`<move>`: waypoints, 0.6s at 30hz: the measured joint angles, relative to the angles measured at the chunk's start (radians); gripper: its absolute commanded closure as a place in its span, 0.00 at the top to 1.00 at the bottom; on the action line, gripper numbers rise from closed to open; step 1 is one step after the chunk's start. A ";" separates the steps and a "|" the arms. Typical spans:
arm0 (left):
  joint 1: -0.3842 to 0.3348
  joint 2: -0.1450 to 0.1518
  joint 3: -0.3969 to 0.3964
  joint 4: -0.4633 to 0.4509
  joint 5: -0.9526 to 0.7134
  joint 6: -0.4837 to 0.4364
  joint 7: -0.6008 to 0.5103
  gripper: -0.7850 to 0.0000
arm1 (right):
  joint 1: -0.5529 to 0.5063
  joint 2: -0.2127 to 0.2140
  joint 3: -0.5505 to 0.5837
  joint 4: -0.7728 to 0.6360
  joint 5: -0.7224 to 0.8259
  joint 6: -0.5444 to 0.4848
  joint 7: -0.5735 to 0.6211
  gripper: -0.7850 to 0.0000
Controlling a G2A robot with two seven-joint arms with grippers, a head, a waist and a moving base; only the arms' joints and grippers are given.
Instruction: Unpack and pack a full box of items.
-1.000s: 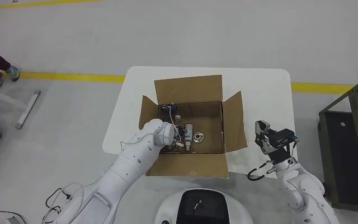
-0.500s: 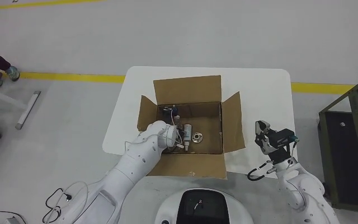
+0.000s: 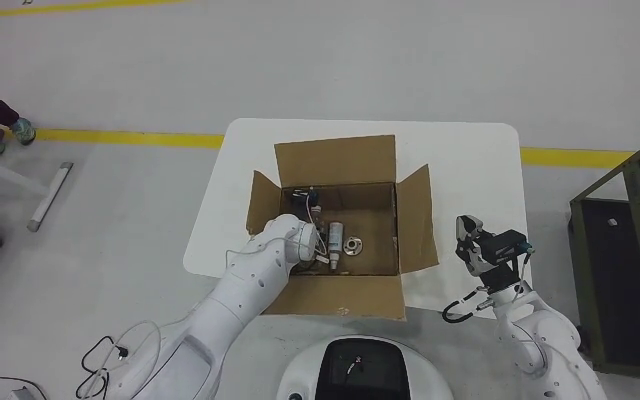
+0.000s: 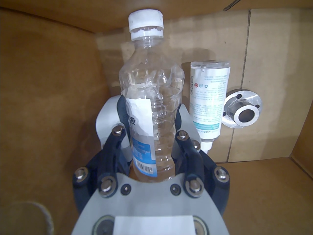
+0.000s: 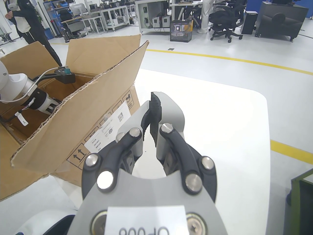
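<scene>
Left gripper [image 4: 151, 110] is down in the left part of the cardboard box [image 3: 335, 160], clamped on a clear water bottle [image 4: 149, 79] with its white cap pointing away from the wrist. Just beside the bottle on the box floor: white tube [image 4: 209, 99], then metal flange [image 4: 242, 114] right next to it. Right gripper [image 5: 152, 116] pressed together, holding nothing, over the white table [image 3: 470, 150] right of the box.
</scene>
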 measured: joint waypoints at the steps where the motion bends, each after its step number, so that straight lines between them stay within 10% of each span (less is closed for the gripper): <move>1: -0.001 -0.001 0.000 0.003 0.000 -0.002 -0.001 0.35 | 0.000 0.000 0.000 0.000 0.000 0.000 0.000 0.00; 9: -0.004 -0.013 -0.003 0.013 0.006 -0.016 -0.006 0.56 | 0.000 0.000 0.000 0.000 0.000 0.000 0.000 0.00; 12: -0.006 -0.016 -0.006 0.014 0.009 -0.018 -0.006 0.82 | 0.000 0.000 0.000 0.000 0.000 0.000 0.000 0.00; 18: -0.006 -0.019 -0.016 0.007 0.022 -0.020 -0.009 0.89 | 0.000 0.000 0.000 0.000 0.000 0.000 0.000 0.00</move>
